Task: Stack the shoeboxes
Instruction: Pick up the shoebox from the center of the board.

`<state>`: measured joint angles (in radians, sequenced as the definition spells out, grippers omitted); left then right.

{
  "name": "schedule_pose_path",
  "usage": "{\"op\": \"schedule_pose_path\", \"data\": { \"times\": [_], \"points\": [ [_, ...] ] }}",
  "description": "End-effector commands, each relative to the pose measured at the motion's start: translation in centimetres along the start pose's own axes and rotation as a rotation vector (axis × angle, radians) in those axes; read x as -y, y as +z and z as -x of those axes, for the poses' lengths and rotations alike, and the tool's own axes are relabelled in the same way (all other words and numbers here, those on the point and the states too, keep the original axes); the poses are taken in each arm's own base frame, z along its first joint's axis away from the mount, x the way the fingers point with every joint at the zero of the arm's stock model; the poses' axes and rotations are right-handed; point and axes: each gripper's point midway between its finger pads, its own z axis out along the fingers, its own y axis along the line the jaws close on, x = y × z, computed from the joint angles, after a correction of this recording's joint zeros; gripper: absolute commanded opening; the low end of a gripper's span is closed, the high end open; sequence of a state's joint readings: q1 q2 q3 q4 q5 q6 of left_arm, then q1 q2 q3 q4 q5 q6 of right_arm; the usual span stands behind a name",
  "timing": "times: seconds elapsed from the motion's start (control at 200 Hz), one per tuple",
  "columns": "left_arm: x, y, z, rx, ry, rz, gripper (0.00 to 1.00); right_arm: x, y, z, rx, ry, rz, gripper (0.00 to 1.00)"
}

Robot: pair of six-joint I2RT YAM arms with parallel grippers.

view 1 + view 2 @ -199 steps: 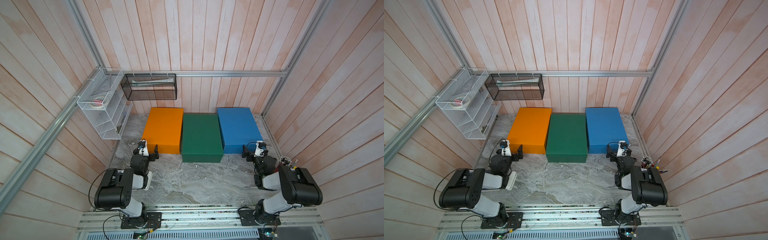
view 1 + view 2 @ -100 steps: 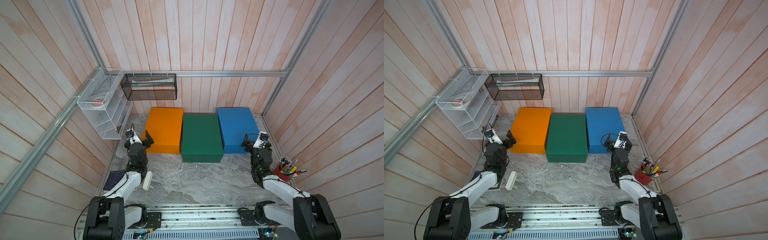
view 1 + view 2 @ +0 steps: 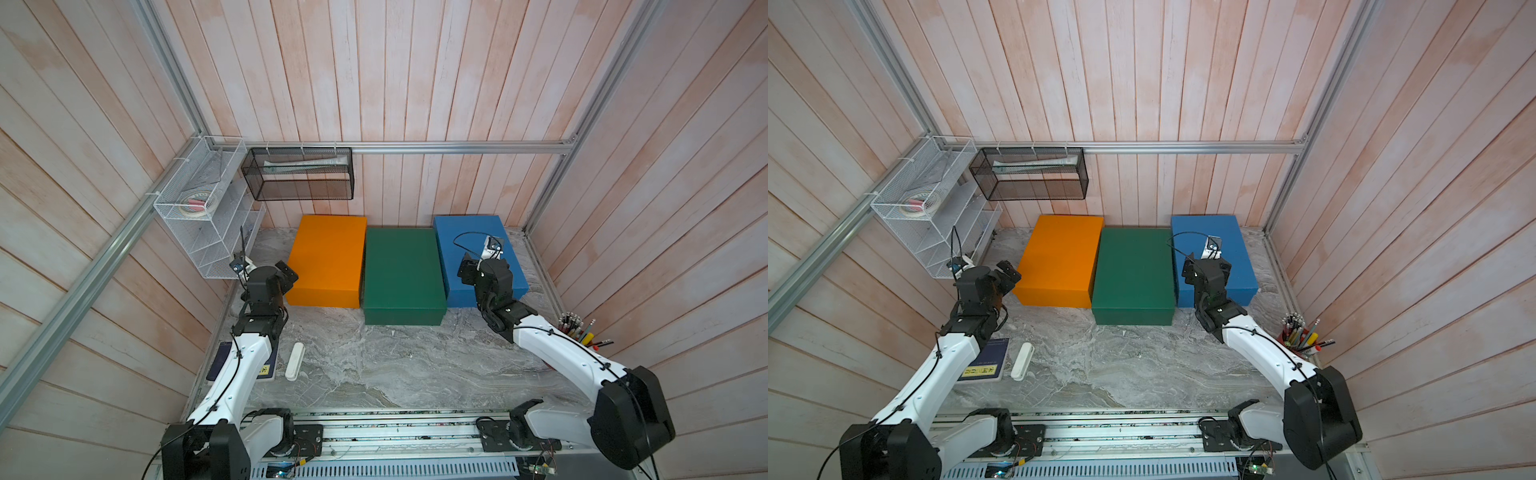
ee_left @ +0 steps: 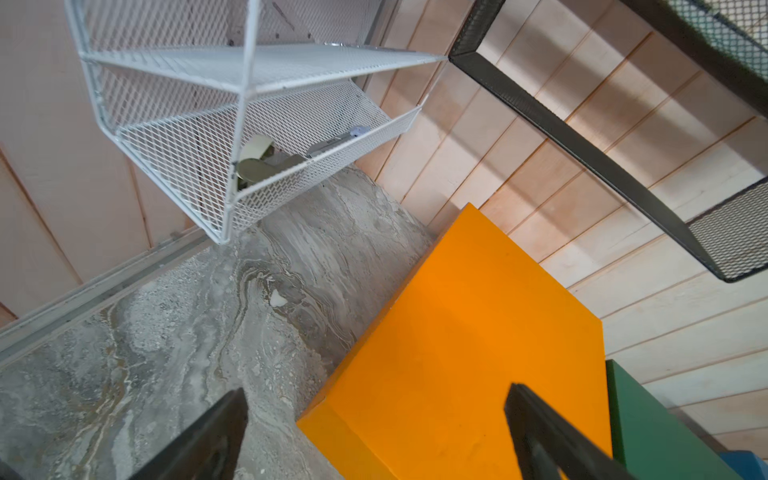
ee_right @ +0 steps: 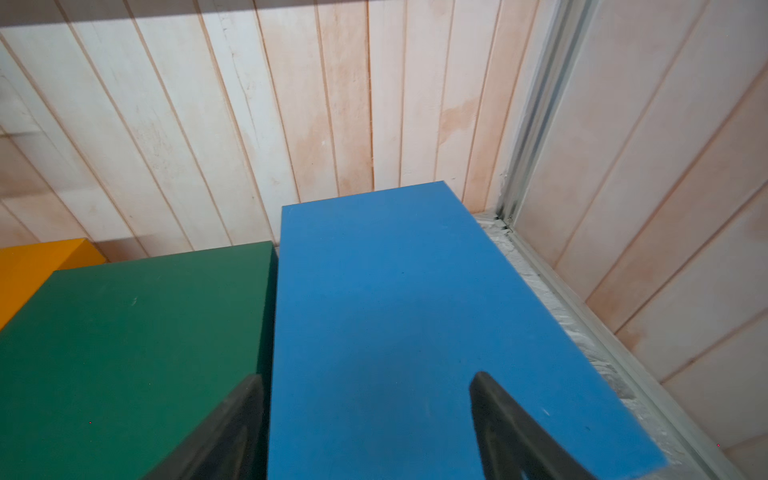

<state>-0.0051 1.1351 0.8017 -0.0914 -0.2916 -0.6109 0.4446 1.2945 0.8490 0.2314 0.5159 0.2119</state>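
Three shoeboxes in row at frame centre in both top views, on marble tabletop (image 3: 415, 365), by back wall, none stacked:
- orange box (image 3: 328, 257) left
- green box (image 3: 401, 274) middle, set lower in frame
- blue box (image 3: 469, 224) right

Left gripper (image 4: 374, 432): jaws spread wide, empty, above orange box corner; one finger over tabletop, other over lid.

Right gripper (image 5: 370, 424): jaws apart, empty, above blue box lid; one finger over green-blue seam.

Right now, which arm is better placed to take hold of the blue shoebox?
Right. The right gripper hangs open over the near end of the blue shoebox; the left gripper sits by the orange shoebox, with the green shoebox between.
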Motion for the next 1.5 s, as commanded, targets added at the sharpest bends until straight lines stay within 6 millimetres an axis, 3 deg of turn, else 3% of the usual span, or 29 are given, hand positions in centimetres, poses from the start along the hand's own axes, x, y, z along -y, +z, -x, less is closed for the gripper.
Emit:
{"op": "schedule_pose_path", "data": {
  "times": [0.0,0.075,0.155,0.2,0.255,0.335,0.415,0.63,0.92,1.03,1.495],
  "points": [
    [3.0,-0.1,-1.2,-0.131,0.07,-0.047,0.94,-2.9,0.5,-0.6,-0.091,-0.013,0.125,0.54],
    [5.1,-0.8,-1.8,-0.167,0.122,-0.082,0.86,-4.1,1.3,0.0,-0.106,-0.018,0.157,0.32],
    [7.2,-2.0,-2.4,-0.193,0.138,-0.143,0.83,-5.3,2.3,0.6,-0.126,-0.039,0.182,0.22],
    [8.3,-2.8,-2.7,-0.214,0.14,-0.186,0.82,-6.1,3.0,0.8,-0.149,-0.054,0.202,0.22],
    [9.5,-3.7,-3.2,-0.241,0.135,-0.225,0.81,-7.0,3.6,0.9,-0.185,-0.058,0.24,0.28],
    [11.0,-5.0,-3.6,-0.275,0.141,-0.285,0.83,-8.1,4.4,0.6,-0.238,-0.027,0.295,0.54],
    [12.3,-6.3,-4.7,-0.326,0.135,-0.346,0.89,-8.8,4.7,0.1,-0.29,0.036,0.362,0.66],
    [15.0,-9.3,-10.1,-0.542,0.128,-0.513,0.95,-9.7,3.9,-3.2,-0.451,0.181,0.498,0.71],
    [15.8,-10.8,-15.3,-0.728,0.131,-0.612,0.99,-9.6,0.9,-8.6,-0.614,0.275,0.555,0.76],
    [15.6,-10.5,-16.9,-0.781,0.13,-0.614,1.0,-9.3,0.0,-10.0,-0.635,0.3,0.564,0.76],
    [15.8,-7.7,-21.4,-0.89,0.114,-0.594,1.0,-7.7,-0.8,-12.0,-0.693,0.356,0.509,0.76]
  ]
}}
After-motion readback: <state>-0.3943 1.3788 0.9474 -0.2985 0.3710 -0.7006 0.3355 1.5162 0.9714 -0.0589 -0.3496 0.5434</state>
